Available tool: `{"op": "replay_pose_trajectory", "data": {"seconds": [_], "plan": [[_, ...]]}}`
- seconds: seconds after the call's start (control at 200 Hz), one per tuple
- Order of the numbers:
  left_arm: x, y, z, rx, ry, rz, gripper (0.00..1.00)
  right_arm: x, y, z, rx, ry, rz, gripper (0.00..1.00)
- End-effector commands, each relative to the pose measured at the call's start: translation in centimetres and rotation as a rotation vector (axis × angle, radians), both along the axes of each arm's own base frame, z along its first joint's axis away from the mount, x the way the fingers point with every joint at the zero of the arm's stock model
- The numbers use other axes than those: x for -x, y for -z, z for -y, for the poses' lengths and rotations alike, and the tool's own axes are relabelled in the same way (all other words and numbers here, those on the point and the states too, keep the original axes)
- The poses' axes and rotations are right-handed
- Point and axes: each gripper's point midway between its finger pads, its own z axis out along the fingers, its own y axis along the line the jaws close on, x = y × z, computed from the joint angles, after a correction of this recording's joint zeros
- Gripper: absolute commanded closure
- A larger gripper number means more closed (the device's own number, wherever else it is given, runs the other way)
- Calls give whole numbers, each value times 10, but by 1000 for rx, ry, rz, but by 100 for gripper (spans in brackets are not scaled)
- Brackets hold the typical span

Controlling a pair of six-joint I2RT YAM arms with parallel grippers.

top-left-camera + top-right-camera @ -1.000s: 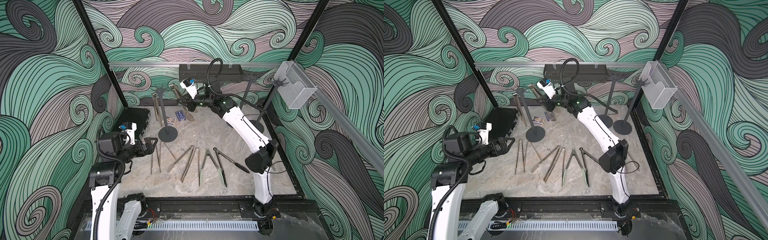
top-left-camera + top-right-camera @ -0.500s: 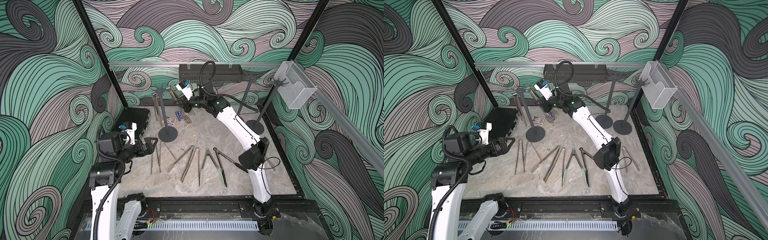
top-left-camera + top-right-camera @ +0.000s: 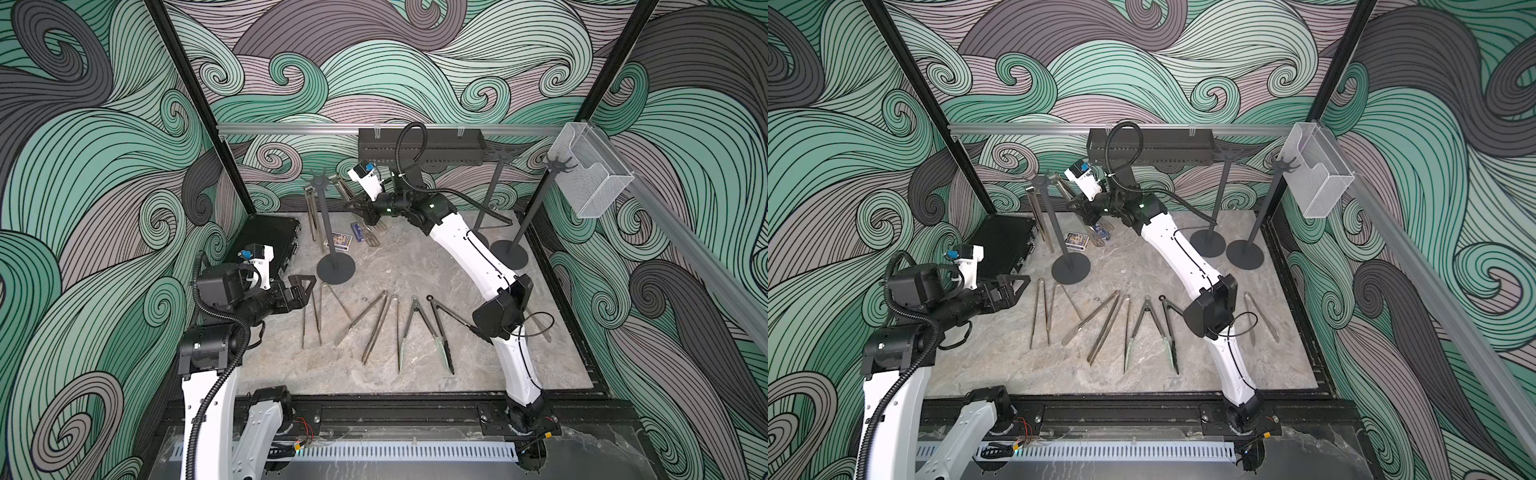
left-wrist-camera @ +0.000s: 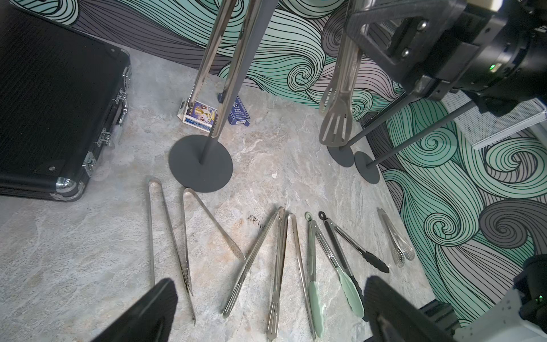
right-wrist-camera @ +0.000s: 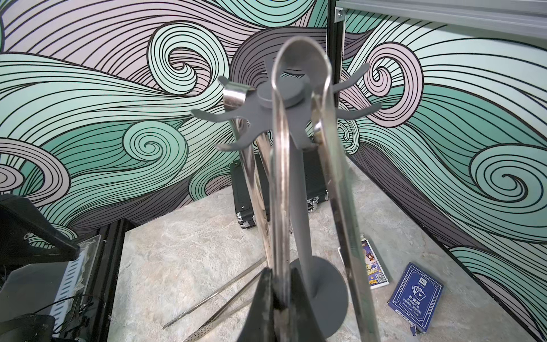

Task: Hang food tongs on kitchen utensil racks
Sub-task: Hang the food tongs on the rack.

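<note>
Right tool (image 5: 279,288) nearer rack (image 5: 266,96), gleaming steel tongs (image 5: 302,49)

Upright steel tongs (image 5: 279,177) beside rack crown (image 5: 296,94)

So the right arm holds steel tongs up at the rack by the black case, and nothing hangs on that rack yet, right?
Not quite: one pair of steel tongs already hangs from a hook of that rack, as the right wrist view shows. The rest holds: the right gripper is shut on another steel pair raised at its crown.
</note>
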Motion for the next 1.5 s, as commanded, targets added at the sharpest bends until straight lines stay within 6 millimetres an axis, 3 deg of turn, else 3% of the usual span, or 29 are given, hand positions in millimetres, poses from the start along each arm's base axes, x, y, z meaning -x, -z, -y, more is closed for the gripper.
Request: {"op": "replay_pose_trajectory", "data": {"seconds": [0.0,0.62,1.096,1.496], "plan": [[1,-3,4,-5,27,28,1,-4,2,-5,-7,11,-5,100],[1,-2,4,-6,28,27,1,-6,31,-14,27,9,-50,100],[0,-2,4,-3,30,27,2,-6,59,-8,71,52,-93,100],[0,-3,5,-1,32,27,1,-6,68,-6,82,62,-109,86]]}}
